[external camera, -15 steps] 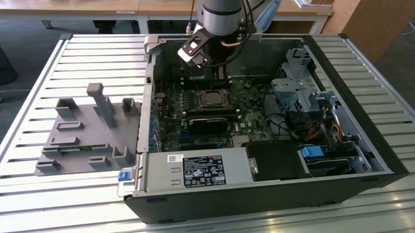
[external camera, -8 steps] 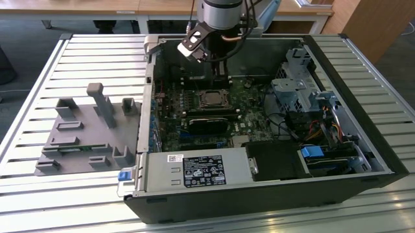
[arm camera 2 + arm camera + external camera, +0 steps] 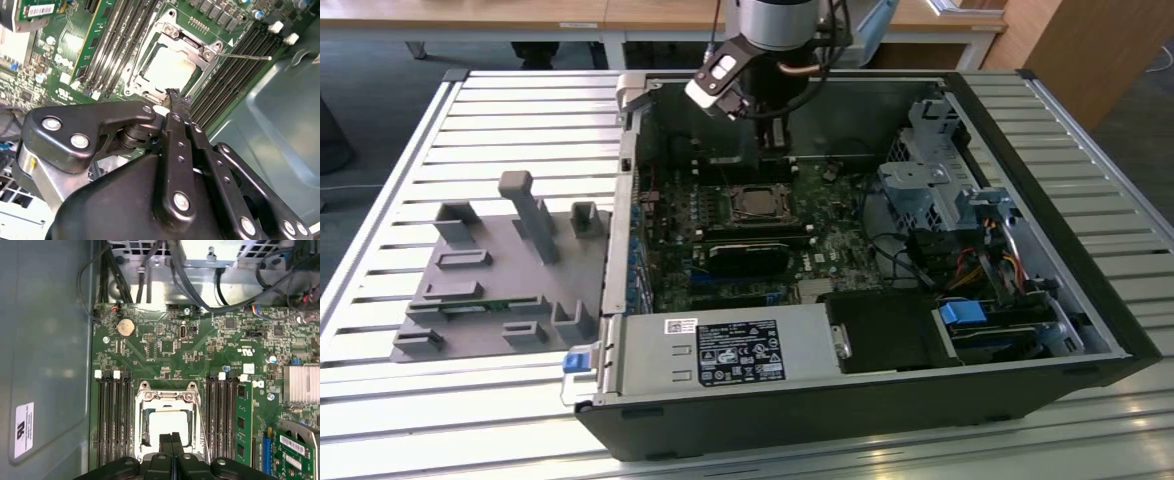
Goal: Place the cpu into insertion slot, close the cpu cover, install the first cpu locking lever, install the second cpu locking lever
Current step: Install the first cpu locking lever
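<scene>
Here, inside the open computer case (image 3: 1014, 130), the gripper (image 3: 172, 438) hangs low over the green motherboard (image 3: 165, 350). Its two black fingers are pressed together tip to tip, with nothing between them. The tips sit over one edge of the cpu (image 3: 167, 421); whether they touch it I cannot tell. The cpu lies flat in the insertion slot (image 3: 191, 386), pale top up. The cpu cover (image 3: 165, 396) is down around it, and the chip shows through its window. A thin wire locking lever (image 3: 247, 56) juts from a corner of the socket, out over the neighbouring memory slots (image 3: 235, 75).

Printed labels are plentiful. There is a white sticker (image 3: 24, 430) on the case wall, a large black-and-white label (image 3: 738, 352) on the power supply, and a barcode label (image 3: 42, 10) on an expansion card. White lettering is printed across the board.
</scene>
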